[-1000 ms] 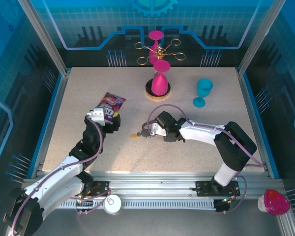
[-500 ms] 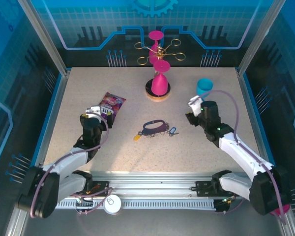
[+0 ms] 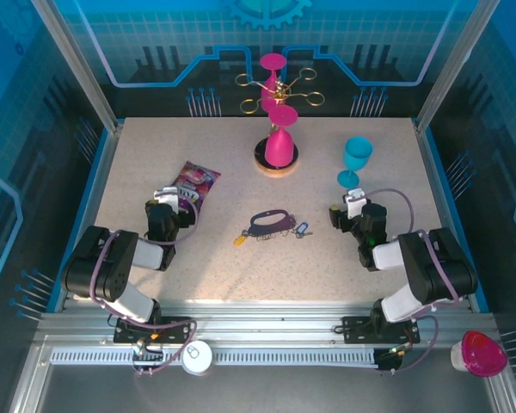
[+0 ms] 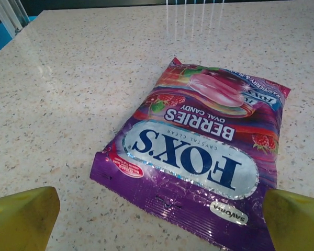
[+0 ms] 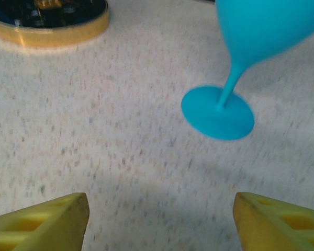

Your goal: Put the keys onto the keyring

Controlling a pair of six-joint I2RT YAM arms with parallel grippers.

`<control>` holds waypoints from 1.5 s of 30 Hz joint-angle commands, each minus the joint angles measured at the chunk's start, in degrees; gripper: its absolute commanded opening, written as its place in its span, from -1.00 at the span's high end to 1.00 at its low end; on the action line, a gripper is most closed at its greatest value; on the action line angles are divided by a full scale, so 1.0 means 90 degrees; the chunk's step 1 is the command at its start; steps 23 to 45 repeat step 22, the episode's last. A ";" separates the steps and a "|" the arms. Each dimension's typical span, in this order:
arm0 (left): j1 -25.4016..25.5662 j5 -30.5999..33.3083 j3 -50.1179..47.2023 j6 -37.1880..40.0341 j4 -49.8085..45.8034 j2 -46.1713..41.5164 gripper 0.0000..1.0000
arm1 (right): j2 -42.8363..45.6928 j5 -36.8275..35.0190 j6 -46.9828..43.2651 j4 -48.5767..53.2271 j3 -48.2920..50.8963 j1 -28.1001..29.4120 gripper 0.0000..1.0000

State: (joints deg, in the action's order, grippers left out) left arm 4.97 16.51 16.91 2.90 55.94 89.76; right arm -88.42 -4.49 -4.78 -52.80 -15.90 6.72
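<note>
My left pincer (image 3: 167, 206) sits low over the surface (image 3: 224, 280), released, with its yellow fingertips (image 4: 22, 218) spread wide at the bottom corners of the wrist view. Just ahead of it lies a purple snack packet (image 4: 199, 141), flat on the surface, its near edge reaching in between the tips without touching either of them.

My right pincer (image 3: 347, 212) is released too, its two yellow fingertips (image 5: 42, 222) standing well apart with bare surface between them. Ahead of it and a little to its right stands a blue goblet (image 5: 220, 112), upright. Further ahead and to its left is the gold-rimmed stand (image 5: 47, 26), which carries a pink goblet (image 3: 279, 146) turned upside down.

The keyring (image 3: 271, 220) lies on the surface between the two pincers, roughly level with them and well apart from both: to the right of the left one and to the left of the right one. The keys (image 3: 303, 230) lie along its near side, a yellow tag (image 3: 238, 239) at the end toward the left pincer and a blue one toward the right pincer. They look to be touching the loop, though from above they are too small for me to tell whether they are threaded on it.
</note>
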 commanded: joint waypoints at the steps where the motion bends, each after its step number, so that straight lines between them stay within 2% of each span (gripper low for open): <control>1: -0.0123 -0.0002 0.0414 -0.0282 0.0039 -0.0037 -0.98 | 0.0010 0.0197 0.0184 -0.0644 -0.0340 -0.0170 -0.49; 3: -0.0104 0.0070 0.0307 -0.0272 0.0271 -0.0029 -0.98 | 0.0014 -0.0009 0.0377 0.0179 -0.0760 -0.0249 -0.53; 4: -0.0103 0.0026 0.0272 -0.0254 0.0372 -0.0004 -0.98 | 0.0026 0.0131 0.0460 0.0277 -0.0791 -0.0362 -0.54; 6: -0.0115 0.0034 0.0419 -0.0280 0.0067 -0.0019 -0.98 | 0.0027 0.0237 0.0540 0.0176 -0.0743 -0.0441 -0.56; 12: -0.0140 -0.0056 0.0428 -0.0298 0.0024 -0.0025 -0.98 | 0.0030 0.0220 0.0531 0.0192 -0.0755 -0.0444 -0.63; 15: -0.0406 -0.0661 0.0562 -0.0438 -0.0303 -0.0070 -0.98 | 0.0030 0.0223 0.0540 0.0193 -0.0752 -0.0442 -0.66; 17: -0.0416 -0.0692 0.0559 -0.0439 -0.0308 -0.0070 -0.99 | 0.0034 0.0219 0.0540 0.0192 -0.0753 -0.0434 -0.68; 20: -0.0402 -0.0743 0.0533 -0.0370 -0.0253 -0.0055 -0.98 | 0.0031 0.0232 0.0542 0.0192 -0.0753 -0.0443 -0.76; 22: -0.0396 -0.0808 0.0543 -0.0351 -0.0270 -0.0070 -0.99 | 0.0032 0.0235 0.0549 0.0192 -0.0760 -0.0451 -0.88; 45: -0.0396 -0.0808 0.0543 -0.0351 -0.0270 -0.0070 -0.99 | 0.0032 0.0235 0.0549 0.0192 -0.0760 -0.0451 -0.88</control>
